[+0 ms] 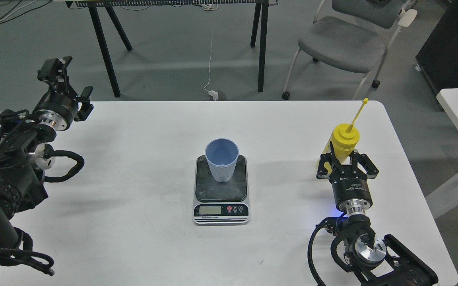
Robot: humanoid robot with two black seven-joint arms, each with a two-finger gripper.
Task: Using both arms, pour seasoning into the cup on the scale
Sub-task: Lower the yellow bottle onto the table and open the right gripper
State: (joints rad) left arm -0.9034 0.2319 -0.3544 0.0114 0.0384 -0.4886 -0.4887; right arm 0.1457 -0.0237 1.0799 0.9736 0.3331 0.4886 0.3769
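My right gripper (347, 158) is at the yellow bottle (345, 141), which is tilted near the table's right edge; whether the fingers touch it I cannot tell. My left gripper (66, 85) hangs open and empty over the far left of the white table (133, 167). The blue cup (222, 159) sits on the scale (221, 190) at centre. Risk: an off-centre squeeze could tip the bottle or spill seasoning early, its cap strap (358, 112) being loose.
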